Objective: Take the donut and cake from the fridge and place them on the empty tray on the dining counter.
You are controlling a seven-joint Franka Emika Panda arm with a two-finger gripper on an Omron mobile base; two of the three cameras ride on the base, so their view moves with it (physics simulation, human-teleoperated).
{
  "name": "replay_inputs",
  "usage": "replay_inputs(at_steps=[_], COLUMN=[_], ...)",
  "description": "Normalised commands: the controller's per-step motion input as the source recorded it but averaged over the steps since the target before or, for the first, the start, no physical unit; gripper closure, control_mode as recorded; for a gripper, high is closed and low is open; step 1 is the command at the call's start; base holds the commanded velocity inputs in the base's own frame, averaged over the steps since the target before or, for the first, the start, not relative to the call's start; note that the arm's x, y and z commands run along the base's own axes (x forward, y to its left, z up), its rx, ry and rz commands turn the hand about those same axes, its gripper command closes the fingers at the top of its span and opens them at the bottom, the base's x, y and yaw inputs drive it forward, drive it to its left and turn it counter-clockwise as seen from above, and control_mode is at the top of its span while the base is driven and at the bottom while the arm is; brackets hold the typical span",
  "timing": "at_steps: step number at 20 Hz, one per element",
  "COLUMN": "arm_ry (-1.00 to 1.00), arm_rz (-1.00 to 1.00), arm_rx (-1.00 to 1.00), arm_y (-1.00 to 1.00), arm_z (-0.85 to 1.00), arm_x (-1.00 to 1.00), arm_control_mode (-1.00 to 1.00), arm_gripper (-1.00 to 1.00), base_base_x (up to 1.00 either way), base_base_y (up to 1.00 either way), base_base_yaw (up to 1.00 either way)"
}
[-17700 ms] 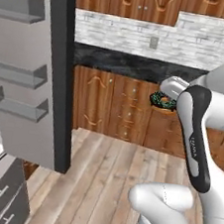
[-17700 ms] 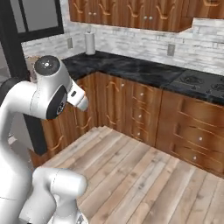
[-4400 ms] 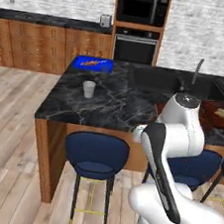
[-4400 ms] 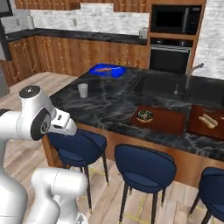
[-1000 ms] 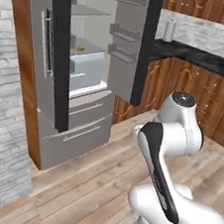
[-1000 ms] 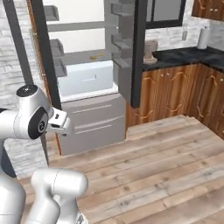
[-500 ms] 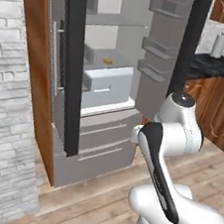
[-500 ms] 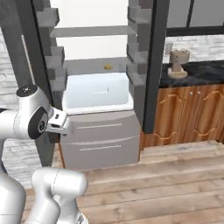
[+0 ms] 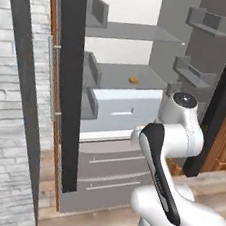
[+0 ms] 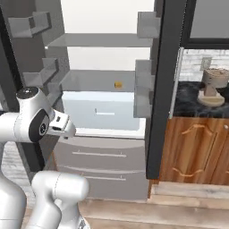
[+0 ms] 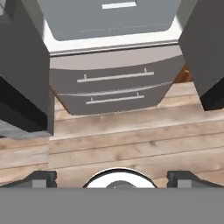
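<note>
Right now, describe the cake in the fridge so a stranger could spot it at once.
Start at the open fridge and find the grey shelf just above the big white drawer. The cake sits alone on that shelf, a tiny yellow-orange block, the only coloured thing among grey and white.

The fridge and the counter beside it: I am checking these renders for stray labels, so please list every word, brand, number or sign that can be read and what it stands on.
None can be read in any view.
The fridge: doors, shelves, bins and drawers are plain, with no text.
The cake: too small to show any marking.
The brown object on the stovetop counter: no lettering can be made out.
</note>
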Motion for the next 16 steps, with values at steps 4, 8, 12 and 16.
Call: replay_inputs(at_steps=[4, 8, 12, 16], arm_ry=[0.0, 0.0, 0.0, 0.0], arm_rz=[0.0, 0.0, 0.0, 0.0], arm_rx=[0.0, 0.0, 0.0, 0.0], arm_y=[0.0, 0.0, 0.0, 0.0], arm_z=[0.0, 0.0, 0.0, 0.0], arm_x=[0.0, 0.0, 0.0, 0.0], arm_control_mode=[1.0, 1.0, 1.0, 1.0], arm_gripper=[-1.0, -1.0, -1.0, -1.0], base_base_x=[0.87, 0.88, 0.97, 0.98], base_base_y=[-0.56, -0.37, -0.05, 0.0], base_base_yaw=[0.35, 0.13, 0.0, -0.07])
